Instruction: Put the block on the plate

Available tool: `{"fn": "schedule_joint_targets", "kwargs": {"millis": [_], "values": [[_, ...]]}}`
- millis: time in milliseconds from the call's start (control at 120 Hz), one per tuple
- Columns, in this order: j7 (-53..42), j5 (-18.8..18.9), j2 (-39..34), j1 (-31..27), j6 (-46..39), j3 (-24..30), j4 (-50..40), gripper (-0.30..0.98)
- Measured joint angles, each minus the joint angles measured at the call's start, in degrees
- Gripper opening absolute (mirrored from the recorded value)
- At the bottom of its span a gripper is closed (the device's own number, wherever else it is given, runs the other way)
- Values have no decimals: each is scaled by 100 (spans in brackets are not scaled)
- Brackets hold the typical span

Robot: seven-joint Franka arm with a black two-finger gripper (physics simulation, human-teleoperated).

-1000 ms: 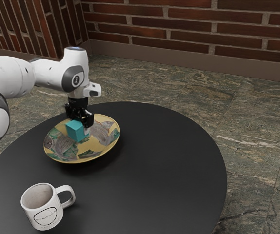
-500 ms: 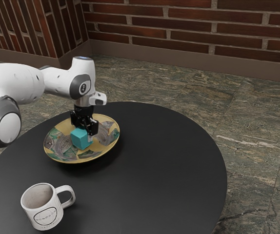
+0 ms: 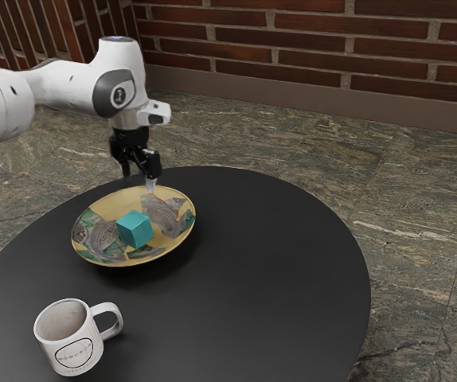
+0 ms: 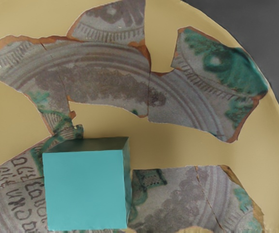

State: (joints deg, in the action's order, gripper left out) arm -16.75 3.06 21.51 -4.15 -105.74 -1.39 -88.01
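Teal block on plate, black hand above, fingers spread apart, empty

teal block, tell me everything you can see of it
The block is a plain teal cube with straight edges, smooth faces and no markings; what it is made of I can't tell. It looks whole and rests one face up on the patterned plate, inside the rim. Only the plate touches it: the open pincer hangs above, clear of it.
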Motion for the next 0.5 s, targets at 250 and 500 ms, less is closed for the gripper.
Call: {"fn": "schedule_joint_targets", "kwargs": {"millis": [250, 500], "values": [[353, 2, -740, 19, 691, 432, -26, 68], [953, -12, -1372, 34, 1333, 652, 62, 68]]}}
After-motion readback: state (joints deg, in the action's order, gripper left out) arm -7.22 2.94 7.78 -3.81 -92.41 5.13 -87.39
